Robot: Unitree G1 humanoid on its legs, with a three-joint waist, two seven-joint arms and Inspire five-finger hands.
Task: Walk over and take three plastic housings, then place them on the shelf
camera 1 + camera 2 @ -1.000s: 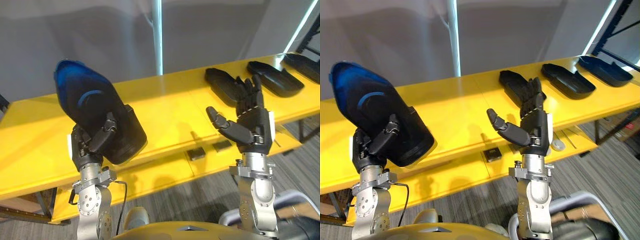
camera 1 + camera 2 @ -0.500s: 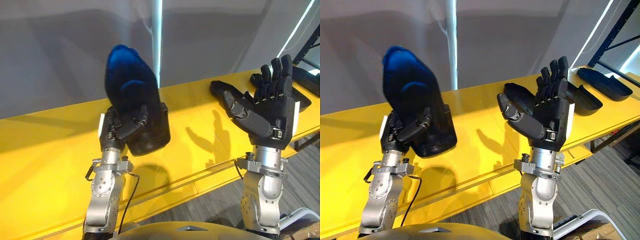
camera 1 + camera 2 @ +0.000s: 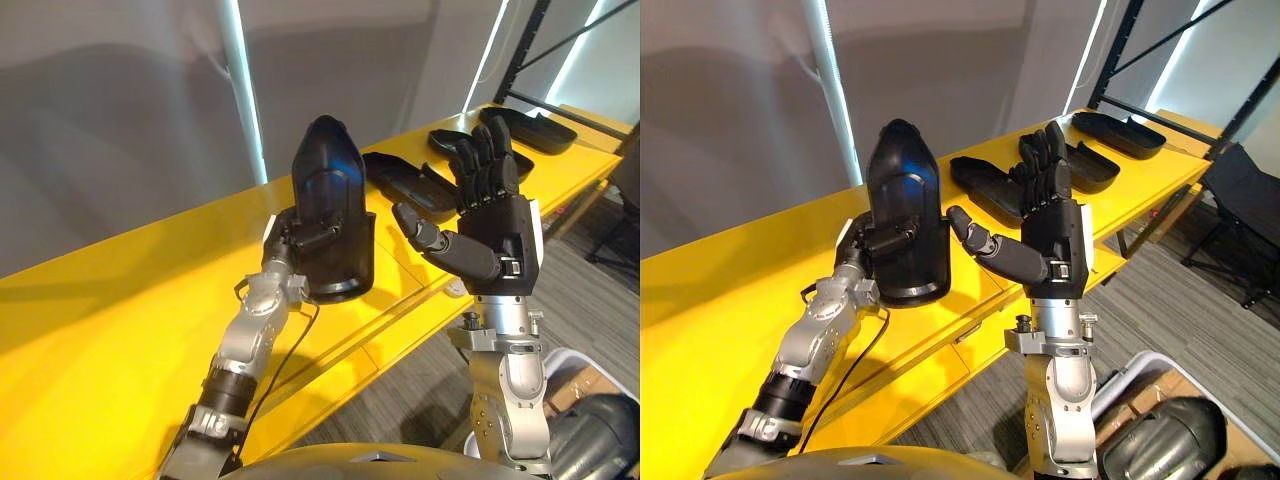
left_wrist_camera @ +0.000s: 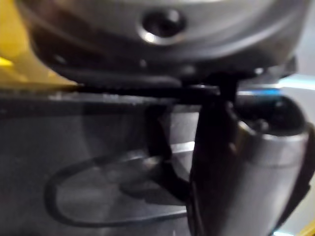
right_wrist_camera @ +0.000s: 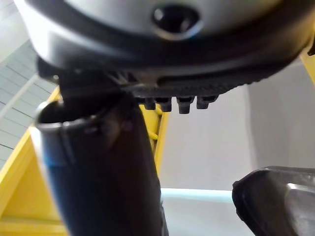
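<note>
Left hand point(image 3: 290, 243) curled round 1 upright plastic housing point(image 3: 330, 190) over the yellow shelf point(image 3: 100, 340), right hand point(image 3: 500, 235) spread and empty; gripped low, the tall housing could tip or slip on release.

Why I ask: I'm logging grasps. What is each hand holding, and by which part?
The left hand holds a black plastic housing upright by its wider lower end, thumb across its front and fingers behind it. The right hand is open and holds nothing.
</note>
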